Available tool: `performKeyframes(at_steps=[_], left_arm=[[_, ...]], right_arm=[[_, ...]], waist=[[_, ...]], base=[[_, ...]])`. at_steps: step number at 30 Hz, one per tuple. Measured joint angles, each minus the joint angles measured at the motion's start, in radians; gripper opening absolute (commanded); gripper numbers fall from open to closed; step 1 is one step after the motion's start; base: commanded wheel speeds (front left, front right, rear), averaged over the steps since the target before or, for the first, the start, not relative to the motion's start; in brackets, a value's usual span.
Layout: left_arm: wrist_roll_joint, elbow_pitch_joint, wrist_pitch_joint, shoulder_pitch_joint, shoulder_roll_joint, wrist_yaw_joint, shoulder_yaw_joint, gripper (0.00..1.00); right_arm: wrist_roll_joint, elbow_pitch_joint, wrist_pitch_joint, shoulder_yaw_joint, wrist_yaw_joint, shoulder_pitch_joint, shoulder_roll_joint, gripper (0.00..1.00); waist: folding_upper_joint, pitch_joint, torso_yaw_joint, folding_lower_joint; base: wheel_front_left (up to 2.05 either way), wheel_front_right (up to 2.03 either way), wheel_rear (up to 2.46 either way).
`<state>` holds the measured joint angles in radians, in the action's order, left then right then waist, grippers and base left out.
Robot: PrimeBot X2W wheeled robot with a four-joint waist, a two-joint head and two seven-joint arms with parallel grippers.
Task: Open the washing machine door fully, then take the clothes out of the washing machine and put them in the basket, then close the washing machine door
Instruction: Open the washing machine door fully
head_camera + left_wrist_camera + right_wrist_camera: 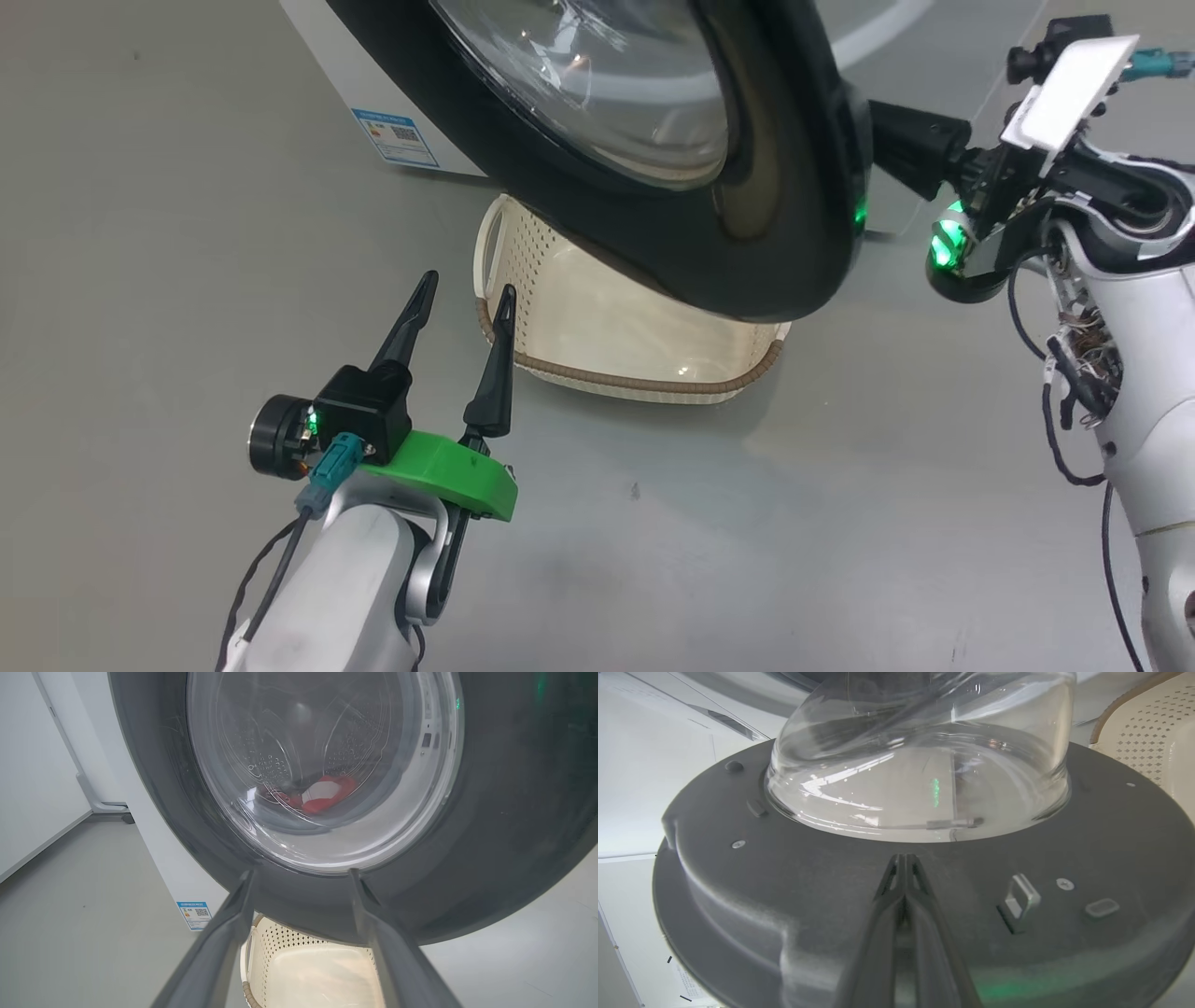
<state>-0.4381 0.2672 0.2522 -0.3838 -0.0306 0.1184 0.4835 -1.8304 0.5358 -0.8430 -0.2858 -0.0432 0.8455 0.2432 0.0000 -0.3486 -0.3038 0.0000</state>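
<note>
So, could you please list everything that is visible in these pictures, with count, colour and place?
round washing machine door with glossy rim and glass bowl: one, black and clear, standing open above the basket
big front-loading washing machine: one, white, behind the door
small label: one, blue, low on the machine
clothes: number unclear, red and white, in the drum, seen through the glass
perforated plastic basket with woven-look rim: one, cream and brown, on the floor, partly under the door
floor: one, grey, all around
left gripper: one, dark fingers, open, near the basket
right gripper: one, dark fingers, shut, at the door's grey inner side
</note>
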Motion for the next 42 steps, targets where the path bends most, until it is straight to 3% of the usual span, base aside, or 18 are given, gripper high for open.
performKeyframes(at_steps=[23, 42], left_arm=[[0.009, 0.049, 0.0, 0.057, -0.001, -0.01, -0.013, 1.0], [0.008, 0.064, 0.0, 0.077, -0.002, -0.026, -0.005, 1.0]], right_arm=[[-0.003, -0.043, -0.04, -0.108, -0.017, -0.173, -0.121, 0.0], [-0.005, -0.078, -0.039, -0.163, -0.016, -0.256, -0.147, 0.0]], waist=[[0.0, 0.124, -0.001, 0.0], [0.0, 0.161, -0.072, 0.0]], base=[[0.0, 0.0, 0.0], [0.0, 0.0, 0.0]])
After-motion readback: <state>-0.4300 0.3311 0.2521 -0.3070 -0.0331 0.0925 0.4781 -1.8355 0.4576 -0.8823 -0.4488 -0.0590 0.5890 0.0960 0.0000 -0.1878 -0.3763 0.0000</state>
